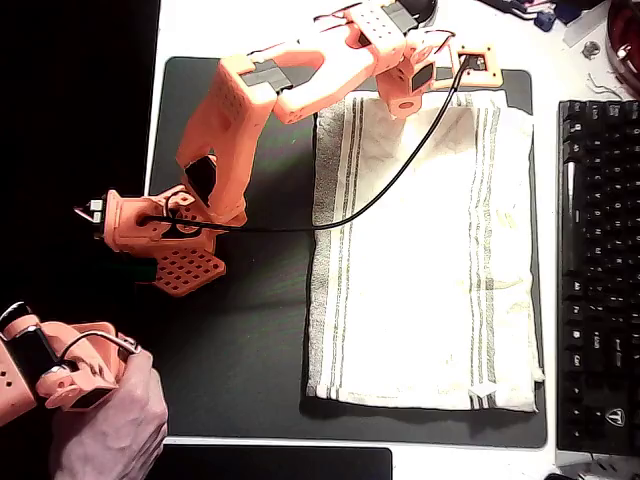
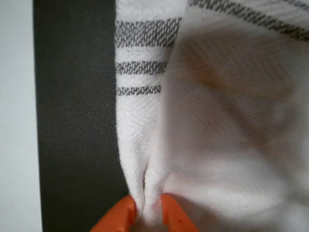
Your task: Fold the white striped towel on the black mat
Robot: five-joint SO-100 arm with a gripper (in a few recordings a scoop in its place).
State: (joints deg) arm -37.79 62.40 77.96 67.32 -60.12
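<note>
Claw (image 2: 145, 212) pinched shut on a fold of the towel (image 1: 425, 260), orange fingertips (image 2: 116, 215) squeezing a small ridge of cloth at the edge, right where white weave meets the mat (image 1: 250, 330). Seen from overhead, reaching to the far top edge of the towel, near its middle between the grey stripe groups. Probably gripped there so that one whole short side can be lifted and carried over the rest for a first fold.

Towel spread flat and mostly smooth on the right half of the mat, long sides running top to bottom in the overhead view, stripe groups along both long sides. Right side lying close to the mat's border, with a keyboard (image 1: 598, 270) just beyond on the white tabletop (image 1: 200, 30). Bottom edge close to the mat's lower border, one corner a little rumpled.

Open room: broad bare mat to the left of the towel, though partly taken by the arm's base (image 1: 165, 240). Best free path likely straight down over the towel itself, toward the near edge. Risk, judged from the thin pinch: cloth slipping out mid-lift, or the black cable (image 1: 400, 170) dragging across the fabric.
</note>
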